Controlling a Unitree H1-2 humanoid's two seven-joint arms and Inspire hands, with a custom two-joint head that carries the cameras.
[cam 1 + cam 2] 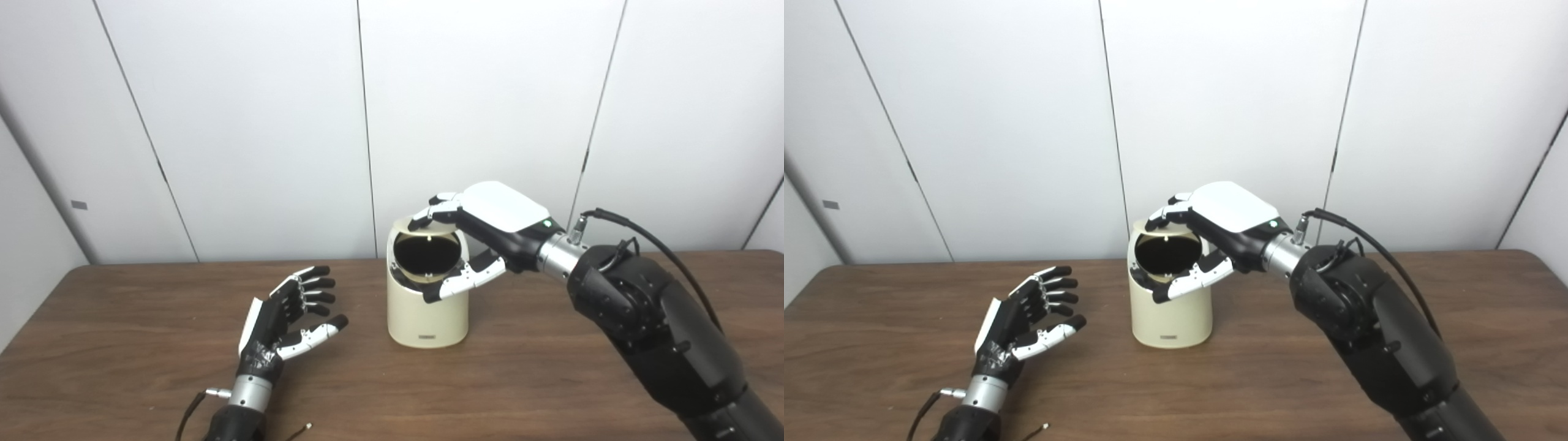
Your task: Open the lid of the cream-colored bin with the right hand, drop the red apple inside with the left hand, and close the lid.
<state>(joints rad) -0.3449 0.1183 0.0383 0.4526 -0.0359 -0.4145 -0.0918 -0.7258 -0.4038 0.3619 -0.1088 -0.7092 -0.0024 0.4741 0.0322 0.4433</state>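
Right hand [490,229] arches over the bin [427,312], fingers on the raised lid [422,225], thumb at the front rim. Left hand [288,318] hovers above the table [551,392], fingers apart, empty.

Right robot hand [1213,236] holding raised lid [1159,228], cream bin [1170,306] open, left robot hand [1029,318] empty

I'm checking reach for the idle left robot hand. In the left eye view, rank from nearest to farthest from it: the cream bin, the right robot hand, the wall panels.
From the left robot hand:
1. Cream bin, just to its right on the table.
2. Right robot hand, over the bin's open top.
3. Wall panels, behind the table.
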